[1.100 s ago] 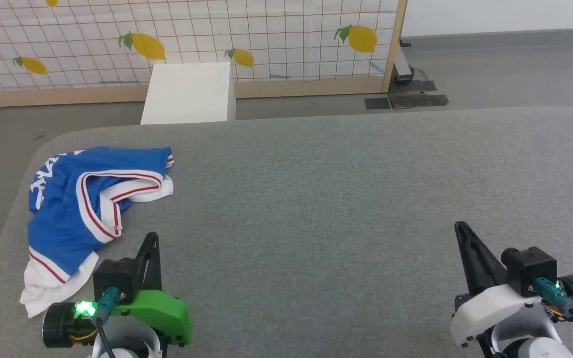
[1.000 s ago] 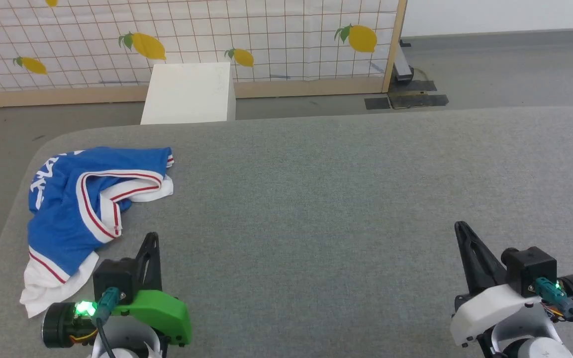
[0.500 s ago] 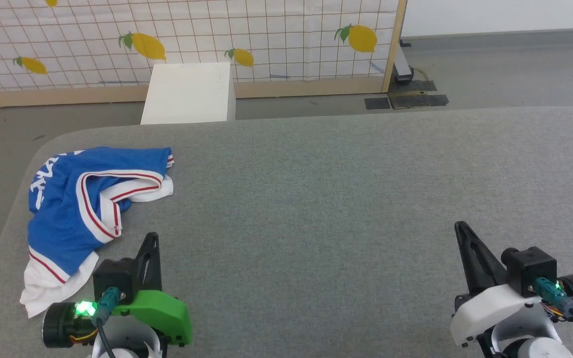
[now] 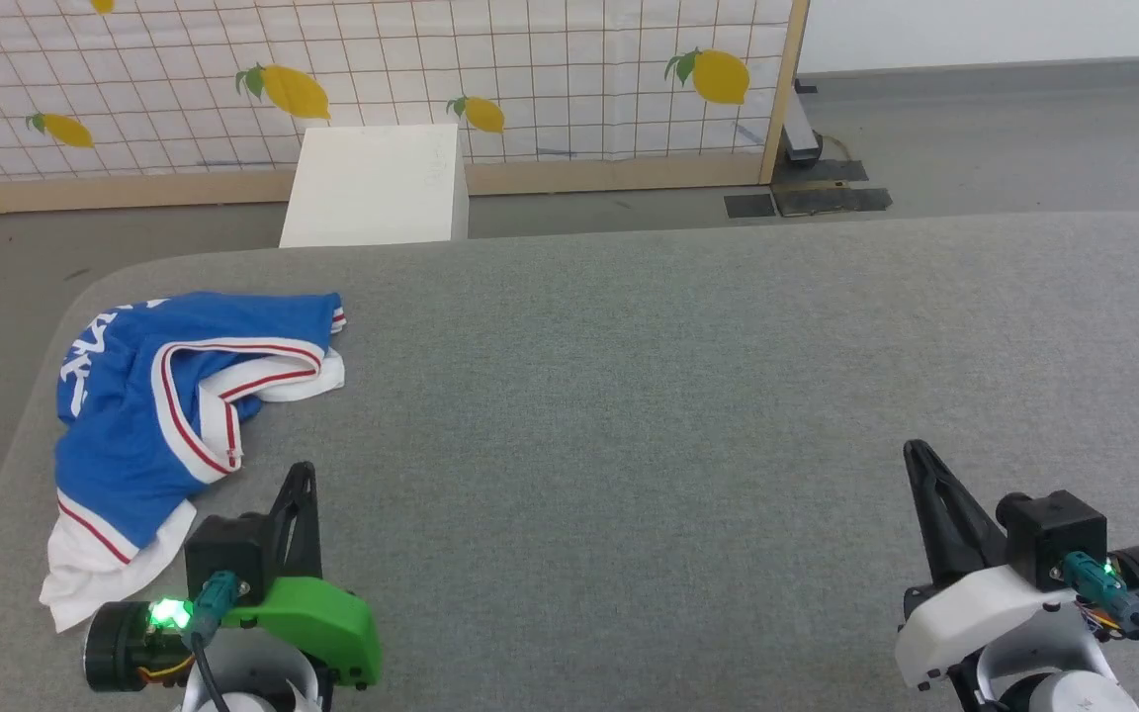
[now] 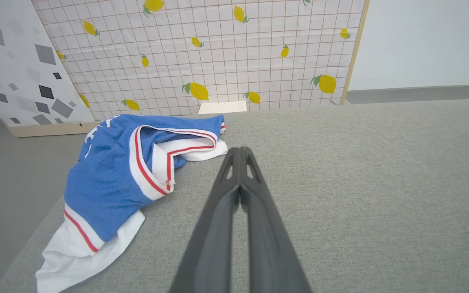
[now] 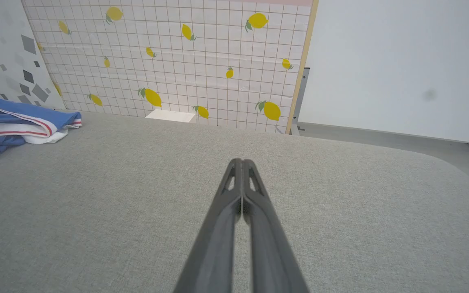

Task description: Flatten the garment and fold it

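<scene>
Work surface (image 4: pixel 649 396): grey fabric-covered top with rounded corners, spanning the head view.
Backdrop screen (image 4: pixel 530 69): white grid panel printed with yellow lemons, wooden frame, standing on the floor beyond the surface.
Garment (image 4: pixel 125 425): blue jersey with white sleeves and red-and-white striped trim, crumpled in a heap at the surface's left end (white lettering partly visible on the blue). It lies loose.
White box (image 4: pixel 372 183): on the floor between screen and surface.
Left gripper (image 4: pixel 303 473): green housing, fingers pressed together with nothing between them. It is near the garment's right side, apart from it.
Right gripper (image 4: pixel 916 453): white housing, fingers pressed together, empty. It is well apart from the garment.
</scene>
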Controlling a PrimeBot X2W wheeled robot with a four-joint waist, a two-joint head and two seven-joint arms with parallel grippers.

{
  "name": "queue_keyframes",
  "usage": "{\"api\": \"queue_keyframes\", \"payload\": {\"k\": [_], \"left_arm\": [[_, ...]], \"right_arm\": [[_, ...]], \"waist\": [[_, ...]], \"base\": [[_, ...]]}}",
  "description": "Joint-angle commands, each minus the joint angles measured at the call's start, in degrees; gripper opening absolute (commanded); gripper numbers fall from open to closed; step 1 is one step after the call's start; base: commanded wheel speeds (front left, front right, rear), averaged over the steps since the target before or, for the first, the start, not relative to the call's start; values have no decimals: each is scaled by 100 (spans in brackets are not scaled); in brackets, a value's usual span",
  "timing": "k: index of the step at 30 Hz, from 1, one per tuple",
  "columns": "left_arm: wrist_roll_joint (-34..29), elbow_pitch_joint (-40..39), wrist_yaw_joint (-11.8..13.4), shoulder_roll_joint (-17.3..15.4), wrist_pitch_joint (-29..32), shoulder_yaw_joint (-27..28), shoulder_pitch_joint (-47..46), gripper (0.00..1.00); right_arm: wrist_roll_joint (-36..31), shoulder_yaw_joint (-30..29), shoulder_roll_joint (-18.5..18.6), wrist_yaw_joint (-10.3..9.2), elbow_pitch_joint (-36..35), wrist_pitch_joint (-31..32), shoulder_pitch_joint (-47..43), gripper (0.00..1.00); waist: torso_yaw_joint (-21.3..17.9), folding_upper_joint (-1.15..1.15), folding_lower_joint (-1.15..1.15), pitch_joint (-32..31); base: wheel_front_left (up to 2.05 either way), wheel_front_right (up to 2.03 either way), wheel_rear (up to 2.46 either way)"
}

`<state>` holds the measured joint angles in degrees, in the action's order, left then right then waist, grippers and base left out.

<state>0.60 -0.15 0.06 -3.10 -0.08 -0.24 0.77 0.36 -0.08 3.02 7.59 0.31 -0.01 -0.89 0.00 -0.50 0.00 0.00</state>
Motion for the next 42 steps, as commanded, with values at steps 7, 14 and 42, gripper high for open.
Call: {"api": "queue_keyframes", "payload": {"k": [7, 14, 42], "left_arm": [[8, -1, 0, -1, 0, -11, 3, 100], [18, -9, 18, 0, -52, -42, 21, 100], [84, -98, 147, 5, -383, -173, 133, 100]], "right_arm": [[3, -1, 3, 0, 3, 0, -2, 100], [52, -44, 3, 0, 30, -52, -2, 100], [275, -394, -1, -3, 58, -385, 32, 100]], "waist": [[0, 0, 0, 0], [1, 2, 0, 2], [13, 13, 0, 43]], "base": [[0, 0, 0], [0, 0, 0], [0, 0, 0]]}}
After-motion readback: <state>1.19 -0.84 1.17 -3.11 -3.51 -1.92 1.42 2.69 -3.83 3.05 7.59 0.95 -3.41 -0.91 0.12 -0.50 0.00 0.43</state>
